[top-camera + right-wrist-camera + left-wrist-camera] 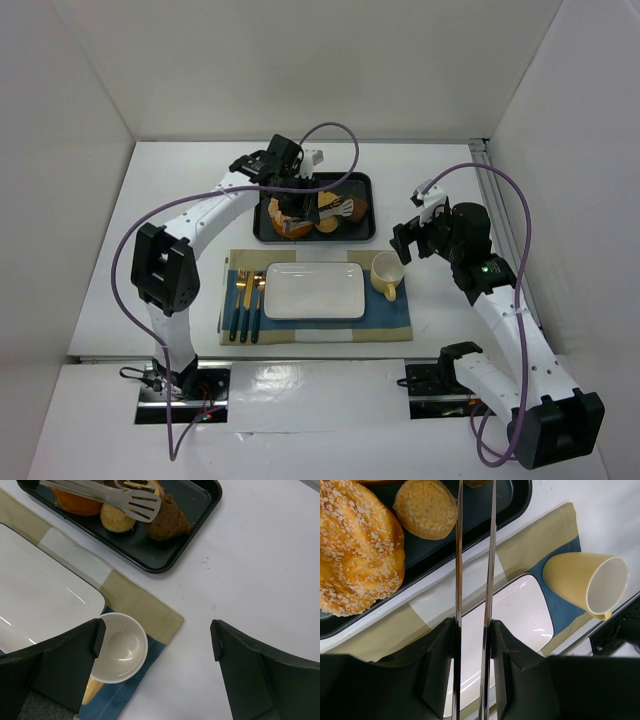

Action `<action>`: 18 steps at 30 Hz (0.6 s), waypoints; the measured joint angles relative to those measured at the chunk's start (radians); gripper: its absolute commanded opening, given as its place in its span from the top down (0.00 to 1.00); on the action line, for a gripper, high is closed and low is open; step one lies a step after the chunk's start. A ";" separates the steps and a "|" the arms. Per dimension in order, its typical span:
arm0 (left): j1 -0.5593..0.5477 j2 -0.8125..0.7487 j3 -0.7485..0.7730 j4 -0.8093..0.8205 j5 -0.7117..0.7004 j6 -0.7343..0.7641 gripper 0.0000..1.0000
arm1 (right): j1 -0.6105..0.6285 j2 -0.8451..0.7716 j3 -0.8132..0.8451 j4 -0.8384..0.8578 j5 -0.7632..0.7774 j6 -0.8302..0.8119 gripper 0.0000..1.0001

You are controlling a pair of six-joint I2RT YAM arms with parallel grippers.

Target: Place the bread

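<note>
Closed onto the two arms of the metal tongs [458,555]: the left fingers [451,637], squeezing the arms to a narrow gap. Hang above the black tray [197,502] at the 12 o'clock side of the desk [450,170], with the tongs reaching toward 3 o'clock in the top view.

Spread wide and holding nothing: the right fingers [404,243]. Hover over bare desk at 3 o'clock of the yellow cup [120,647], apart from it.

As for the bread [169,522]: lies in the tray, at its 3 o'clock end in the top view, close to the corner. Dark brown and lumpy, darker than its neighbours. Sits just at 4 o'clock of the lower slotted tong head in the right wrist view; cannot tell whether touching. Beside the two heads rather than between them.

Also in the tray: a large orange bun [355,550] flecked with pale flakes, and a pale round roll [426,507] just at 2 o'clock of it in the left wrist view.

At 6 o'clock of the tray: a white rectangular plate [313,290] on a blue placemat [390,318] with tan edges. At 3 o'clock of the plate, upright on the mat: the cup, handle toward 6 o'clock. At 9 o'clock of the plate: cutlery [245,300] with dark handles, laid side by side.
</note>
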 measured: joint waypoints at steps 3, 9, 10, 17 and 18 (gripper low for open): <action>0.000 -0.004 0.000 0.001 0.001 0.000 1.00 | 0.000 0.000 0.000 0.000 0.000 0.000 0.00; 0.000 -0.012 0.000 0.000 0.001 0.000 1.00 | 0.000 0.000 0.000 0.000 0.000 0.000 0.00; 0.000 -0.014 0.000 0.000 0.002 0.000 1.00 | 0.000 0.000 0.000 0.000 0.000 0.000 0.00; 0.000 -0.034 0.000 -0.002 0.005 0.001 1.00 | 0.000 0.000 0.000 0.000 0.000 0.000 0.00; 0.000 -0.037 0.000 -0.003 0.005 0.001 1.00 | 0.000 0.000 0.000 0.000 0.000 0.000 0.00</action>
